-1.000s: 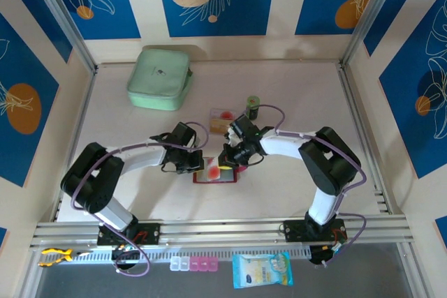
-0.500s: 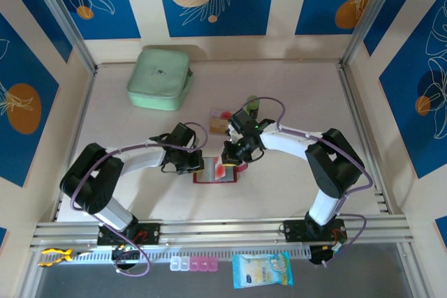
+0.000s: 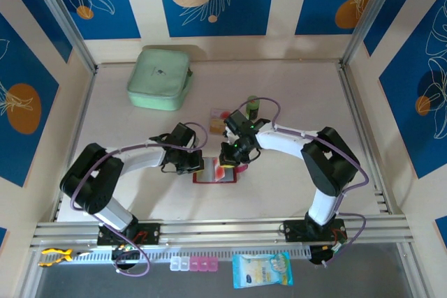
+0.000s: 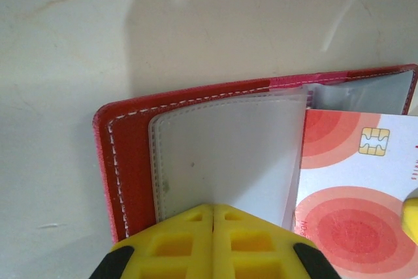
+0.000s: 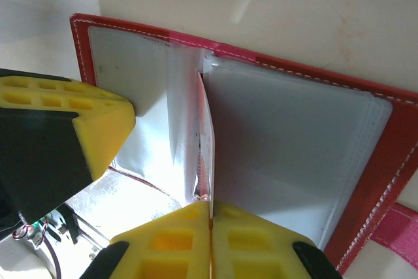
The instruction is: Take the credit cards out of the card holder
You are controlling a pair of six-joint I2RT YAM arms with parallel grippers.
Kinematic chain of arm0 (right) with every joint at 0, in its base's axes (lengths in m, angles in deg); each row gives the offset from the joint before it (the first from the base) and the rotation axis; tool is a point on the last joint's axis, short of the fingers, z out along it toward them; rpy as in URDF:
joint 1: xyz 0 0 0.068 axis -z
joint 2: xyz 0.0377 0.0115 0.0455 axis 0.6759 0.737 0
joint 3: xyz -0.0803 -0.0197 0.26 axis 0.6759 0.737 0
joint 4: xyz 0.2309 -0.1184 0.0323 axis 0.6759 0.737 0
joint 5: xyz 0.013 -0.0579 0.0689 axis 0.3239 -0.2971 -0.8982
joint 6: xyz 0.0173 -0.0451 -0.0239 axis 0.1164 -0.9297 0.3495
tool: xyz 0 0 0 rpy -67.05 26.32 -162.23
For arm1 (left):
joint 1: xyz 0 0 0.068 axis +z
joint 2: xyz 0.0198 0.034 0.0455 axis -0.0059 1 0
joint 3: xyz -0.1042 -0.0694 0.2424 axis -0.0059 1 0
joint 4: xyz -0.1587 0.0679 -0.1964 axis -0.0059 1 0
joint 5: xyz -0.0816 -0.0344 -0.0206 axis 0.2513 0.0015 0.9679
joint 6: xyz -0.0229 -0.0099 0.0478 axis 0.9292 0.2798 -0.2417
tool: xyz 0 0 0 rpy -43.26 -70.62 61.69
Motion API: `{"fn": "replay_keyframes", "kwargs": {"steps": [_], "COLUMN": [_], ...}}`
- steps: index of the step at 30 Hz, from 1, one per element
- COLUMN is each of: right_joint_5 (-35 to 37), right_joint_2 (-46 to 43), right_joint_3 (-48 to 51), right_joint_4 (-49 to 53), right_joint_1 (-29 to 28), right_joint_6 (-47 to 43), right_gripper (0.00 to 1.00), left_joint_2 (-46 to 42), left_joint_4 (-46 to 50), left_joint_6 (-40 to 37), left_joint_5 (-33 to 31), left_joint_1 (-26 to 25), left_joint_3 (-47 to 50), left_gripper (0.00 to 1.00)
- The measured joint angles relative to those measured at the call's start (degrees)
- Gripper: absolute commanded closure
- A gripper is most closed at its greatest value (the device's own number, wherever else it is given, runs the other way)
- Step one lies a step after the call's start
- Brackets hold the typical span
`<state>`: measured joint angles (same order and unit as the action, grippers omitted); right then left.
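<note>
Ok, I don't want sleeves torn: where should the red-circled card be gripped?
Probably by the card's bare edge past the clear sleeve, coming from that uncovered side, away from the left pincer: thin and flat, only a free edge can be pinched.

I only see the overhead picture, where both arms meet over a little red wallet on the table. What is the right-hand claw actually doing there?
Observer: Its wrist camera shows the right gripper shut on the edge of a thin white credit card with red circles, inside the open dark red folding card holder.
Operator: And the left claw?
Observer: The left gripper is shut, its yellow tips on a greyish clear sleeve of the holder's other half.
Operator: Is anything printed on that card?
Observer: There is a gold chip near one edge.
</note>
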<state>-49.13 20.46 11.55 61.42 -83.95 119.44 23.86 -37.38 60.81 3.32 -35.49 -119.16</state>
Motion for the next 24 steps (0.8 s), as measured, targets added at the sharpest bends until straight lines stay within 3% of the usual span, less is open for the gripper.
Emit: {"fn": "replay_keyframes", "kwargs": {"steps": [12, 24], "right_joint_5": [1.14, 3.04], "right_joint_2": [-1.44, -3.54], "right_joint_3": [-1.16, -8.68], "right_joint_4": [2.05, 10.64], "right_joint_1": [0.31, 4.02], "right_joint_6": [-1.88, -19.61], "right_gripper": [0.96, 1.0], "left_joint_2": [-0.33, -1.77], "left_joint_4": [0.74, 3.48], "left_joint_6": [0.0, -0.04], "left_joint_5": [-0.02, -0.07], "left_joint_1": [0.0, 0.0], "left_joint_3": [-0.02, -0.04], "left_gripper": [0.93, 0.9]}}
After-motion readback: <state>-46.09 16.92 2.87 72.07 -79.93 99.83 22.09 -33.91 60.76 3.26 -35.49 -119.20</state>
